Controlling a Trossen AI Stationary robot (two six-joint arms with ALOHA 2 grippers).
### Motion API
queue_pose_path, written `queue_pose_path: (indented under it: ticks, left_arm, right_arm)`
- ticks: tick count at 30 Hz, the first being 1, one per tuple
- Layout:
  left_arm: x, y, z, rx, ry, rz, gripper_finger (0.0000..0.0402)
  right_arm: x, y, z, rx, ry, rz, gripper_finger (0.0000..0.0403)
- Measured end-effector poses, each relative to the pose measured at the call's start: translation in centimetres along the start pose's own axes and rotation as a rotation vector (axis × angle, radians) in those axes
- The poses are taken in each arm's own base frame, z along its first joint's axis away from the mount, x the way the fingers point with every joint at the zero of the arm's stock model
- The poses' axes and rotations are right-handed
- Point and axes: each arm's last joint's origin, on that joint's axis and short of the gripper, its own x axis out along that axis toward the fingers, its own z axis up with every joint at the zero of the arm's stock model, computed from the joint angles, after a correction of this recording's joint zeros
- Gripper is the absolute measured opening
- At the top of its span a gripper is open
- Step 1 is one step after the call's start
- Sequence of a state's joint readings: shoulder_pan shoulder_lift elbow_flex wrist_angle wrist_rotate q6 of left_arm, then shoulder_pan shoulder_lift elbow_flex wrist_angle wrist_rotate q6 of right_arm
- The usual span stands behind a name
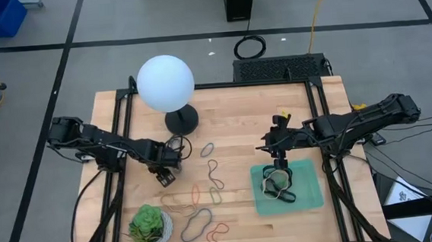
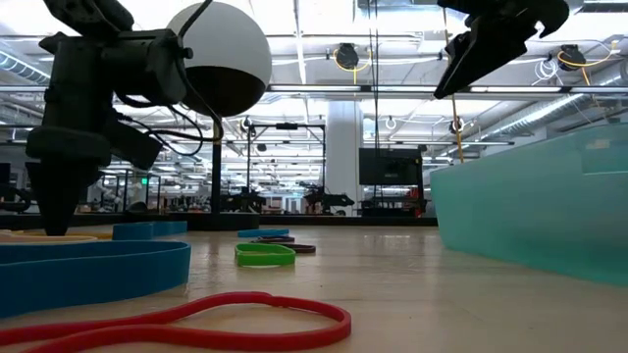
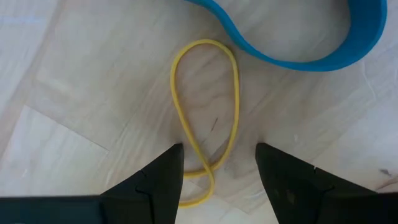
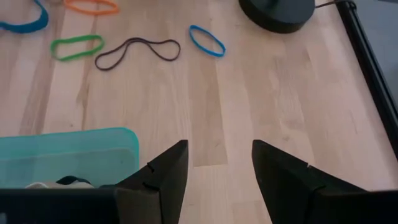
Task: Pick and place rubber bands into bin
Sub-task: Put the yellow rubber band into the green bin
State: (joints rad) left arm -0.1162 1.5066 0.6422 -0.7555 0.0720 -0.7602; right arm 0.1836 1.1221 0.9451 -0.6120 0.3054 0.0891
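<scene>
The left gripper [image 3: 217, 171] stands with fingers spread wide and empty, straddling the crossed end of a yellow rubber band [image 3: 205, 112] on the table [image 1: 231, 116], well apart from the bin [image 1: 309, 194]. The left wrist view shows that band; the high view shows the right gripper [image 1: 279, 162], also spread and empty, over the bin's rim, with several rubber bands [image 1: 278, 185] inside.
</scene>
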Motion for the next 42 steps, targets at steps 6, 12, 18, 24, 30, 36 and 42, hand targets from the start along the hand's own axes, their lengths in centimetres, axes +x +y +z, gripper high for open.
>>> queue_pose_path:
  ticks: [6,12,18,24,30,36,42]
  left_arm:
    - [-0.3,0.2,-0.2,0.011,-0.022,-0.004,0.0205]
    - [-0.3,0.2,-0.2,0.0,-0.024,-0.004,0.0147]
    - [-0.3,0.1,-0.1,-0.006,-0.027,-0.006,0.0075]
    - [-0.3,0.1,-0.2,0.014,-0.032,-0.003,0.0012]
    - [-0.4,0.0,-0.3,0.059,-0.032,-0.002,0.0005]
    - [-2.1,-0.4,-0.6,0.087,-0.065,-0.009,0.0003]
    - [-5.2,-1.3,-0.6,0.139,-0.17,-0.103,0.0002]
  right_arm:
    - [0.0,0.0,0.0,0.001,-0.003,-0.003,0.0171]
    - [0.0,0.0,0.0,0.001,-0.003,-0.004,0.0171]
    - [0.0,0.0,0.0,0.001,-0.002,-0.004,0.0171]
    - [0.0,0.0,0.0,0.001,-0.002,-0.005,0.017]
    - [0.0,0.0,0.0,0.001,-0.003,-0.005,0.0171]
    - [0.0,0.0,0.0,0.004,-0.003,-0.005,0.0168]
    - [0.0,0.0,0.1,0.006,-0.008,-0.004,0.017]
